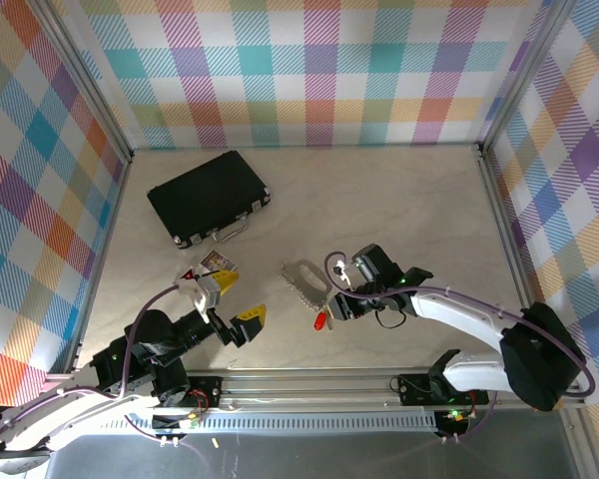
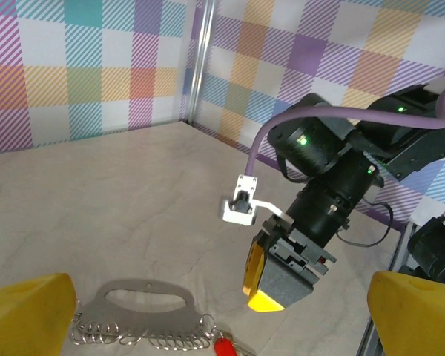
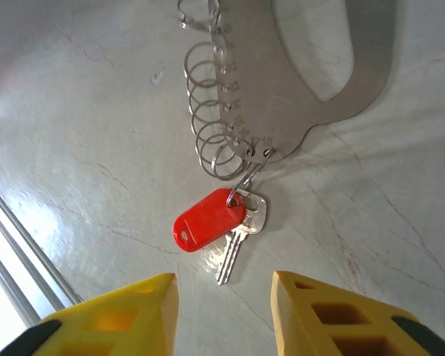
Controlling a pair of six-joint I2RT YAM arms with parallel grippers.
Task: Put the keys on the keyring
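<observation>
The keyring (image 3: 304, 74) is a flat silvery plate with a handle slot and a row of wire rings, lying on the table (image 1: 304, 282). The key (image 3: 209, 219), all silver metal with a red plastic tag beside it, hangs from the end ring and rests flat on the table. My right gripper (image 3: 222, 300) hovers just above it, open, with nothing between its yellow fingers (image 3: 119, 315). In the top view the right gripper (image 1: 332, 306) sits over the key (image 1: 321, 321). My left gripper (image 1: 238, 302) stands open to the left, facing the keyring (image 2: 144, 304) and key (image 2: 224, 346).
A black case (image 1: 208, 197) with a metal handle lies at the back left. Checked walls enclose the pale marbled table (image 1: 409, 200) on three sides. A metal rail (image 1: 309, 384) runs along the near edge. The right arm (image 2: 334, 193) fills the left wrist view's right half.
</observation>
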